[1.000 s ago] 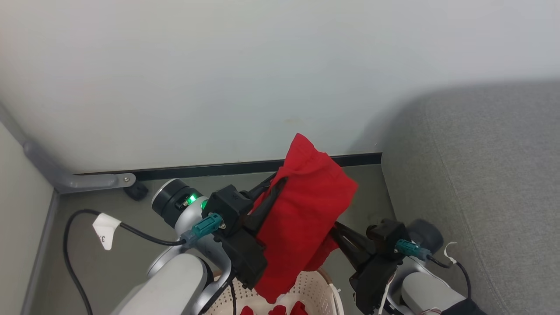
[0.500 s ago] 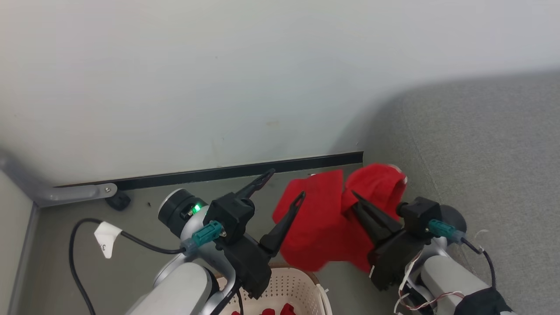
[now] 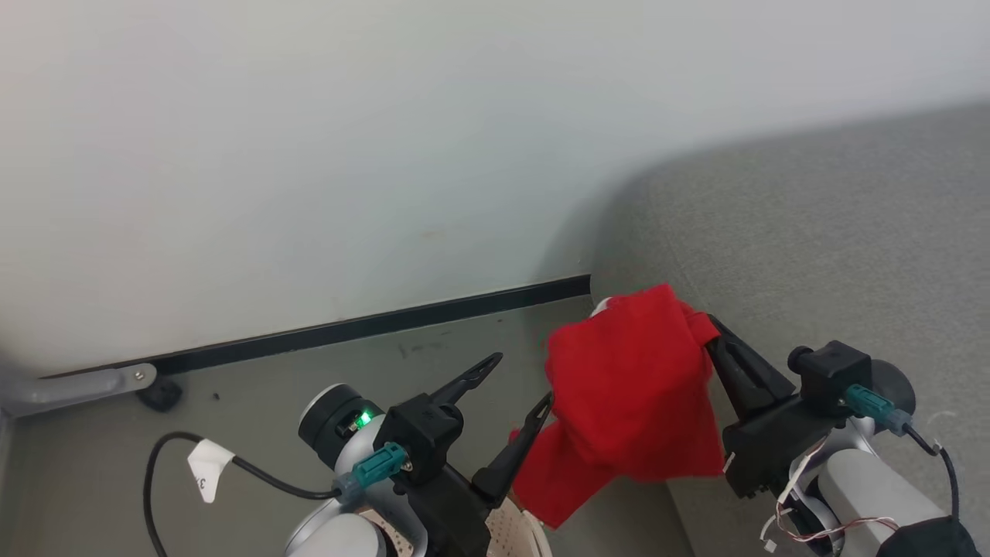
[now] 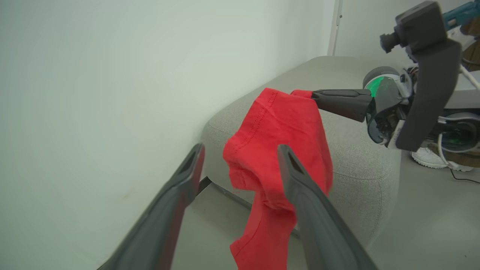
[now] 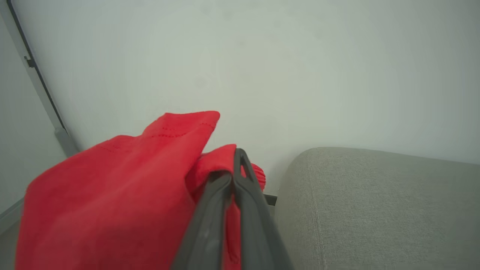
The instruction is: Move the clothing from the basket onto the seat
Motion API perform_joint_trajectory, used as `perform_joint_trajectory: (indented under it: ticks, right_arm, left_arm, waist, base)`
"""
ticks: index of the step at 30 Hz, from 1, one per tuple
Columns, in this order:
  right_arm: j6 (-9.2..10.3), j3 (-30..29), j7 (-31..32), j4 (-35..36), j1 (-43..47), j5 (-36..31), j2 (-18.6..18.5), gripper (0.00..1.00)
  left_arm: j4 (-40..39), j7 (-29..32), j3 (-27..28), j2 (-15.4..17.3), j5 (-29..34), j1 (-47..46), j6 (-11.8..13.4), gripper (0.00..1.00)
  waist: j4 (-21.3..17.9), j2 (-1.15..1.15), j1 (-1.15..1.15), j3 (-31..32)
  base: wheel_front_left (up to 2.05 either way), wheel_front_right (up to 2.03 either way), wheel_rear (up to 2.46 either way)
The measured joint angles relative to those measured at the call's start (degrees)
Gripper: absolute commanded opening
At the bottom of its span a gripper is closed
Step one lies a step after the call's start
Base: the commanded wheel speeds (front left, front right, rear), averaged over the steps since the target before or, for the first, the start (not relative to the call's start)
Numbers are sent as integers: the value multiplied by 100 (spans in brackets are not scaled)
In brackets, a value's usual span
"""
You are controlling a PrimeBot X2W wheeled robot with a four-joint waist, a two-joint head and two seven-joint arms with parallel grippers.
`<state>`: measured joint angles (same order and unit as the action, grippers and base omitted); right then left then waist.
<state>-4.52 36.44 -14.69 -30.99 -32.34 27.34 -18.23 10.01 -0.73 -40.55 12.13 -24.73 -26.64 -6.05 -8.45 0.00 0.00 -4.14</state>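
Note:
A bright red piece of clothing (image 3: 626,394) hangs from my right gripper (image 3: 708,325), which is shut on its top edge at the seat's left corner. The cloth droops beside the light grey seat (image 3: 812,255) and over the floor. My left gripper (image 3: 522,379) stands open just left of the cloth, with nothing between its fingers. In the left wrist view the clothing (image 4: 285,127) dangles beyond my spread fingers (image 4: 187,176), pinched by the right gripper (image 4: 315,95). The right wrist view has the shut fingers (image 5: 240,187) biting the red fabric (image 5: 112,187). A sliver of the basket (image 3: 526,534) peeks out at the bottom edge.
A pale wall with a black baseboard (image 3: 371,329) runs behind the grey floor. A black cable with a white tag (image 3: 207,468) loops at the lower left, near a grey bracket (image 3: 77,383). A white shoe (image 4: 427,157) rests on the floor past the seat.
My left gripper opened and let go of the clothing. The right gripper kept hold and carried it right, up to the seat's corner. The head camera turned right as well.

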Motion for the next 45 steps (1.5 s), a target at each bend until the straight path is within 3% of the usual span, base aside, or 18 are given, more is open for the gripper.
perform_joint_trajectory:
  ticks: [16, 27, 34, 45]
  right_arm:
    - [358, -533, 0, 866, 630, -268, -582, 0]
    - [398, -846, 0, 1238, 684, -270, -712, 0]
    - [190, -1162, -1, 1109, -331, -265, -705, 0]
    - [27, -1835, -2, 256, -2105, -99, -837, 0]
  left_arm:
    - [-268, -141, -30, -145, -36, 140, 110, 100]
    - [-328, -122, -97, -296, -20, 87, 157, 100]
    - [-417, 1, -89, -230, 68, -164, 159, 100]
    - [-605, 294, -89, -155, 282, -740, 158, 100]
  waist:
    - [-1045, 0, 0, -35]
    - [-1405, 0, 0, -400]
    - [-1405, 0, 0, -750]
    - [-1244, 0, 1, -1441]
  base:
    - [0, 0, 0]
    - [0, 0, 0]
    - [0, 0, 0]
    - [0, 0, 0]
